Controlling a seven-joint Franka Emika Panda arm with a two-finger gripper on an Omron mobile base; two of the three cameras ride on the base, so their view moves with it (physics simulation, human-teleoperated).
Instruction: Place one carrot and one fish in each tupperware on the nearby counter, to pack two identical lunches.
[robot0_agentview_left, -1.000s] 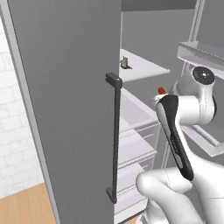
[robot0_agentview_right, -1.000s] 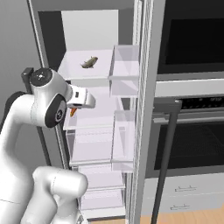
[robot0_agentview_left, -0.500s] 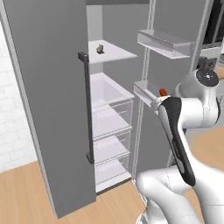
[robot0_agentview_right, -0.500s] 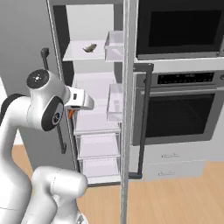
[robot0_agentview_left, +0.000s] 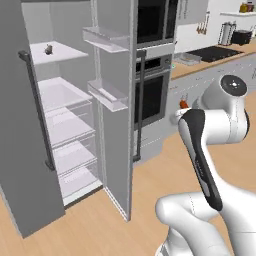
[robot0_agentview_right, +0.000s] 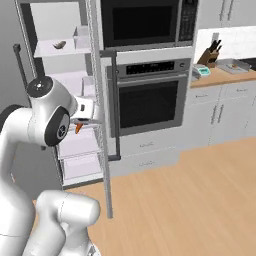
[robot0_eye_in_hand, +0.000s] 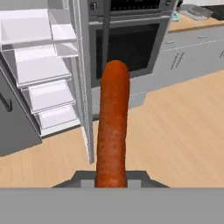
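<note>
The gripper (robot0_agentview_right: 82, 121) is closed around a carrot (robot0_eye_in_hand: 113, 127), which points straight out ahead of the hand. The fridge (robot0_agentview_left: 60, 120) stands open with its door (robot0_agentview_right: 97, 110) swung out toward the oven (robot0_agentview_right: 147, 97). On the top shelf a small grey fish (robot0_agentview_right: 59, 45) lies. The counter (robot0_agentview_right: 220, 75) is well apart, to the right past the oven, and a grey tray (robot0_eye_in_hand: 194, 12) rests on it. I think the carrot should be carried level and low, passing clear of the fridge door, then lowered into the tray before letting go.
</note>
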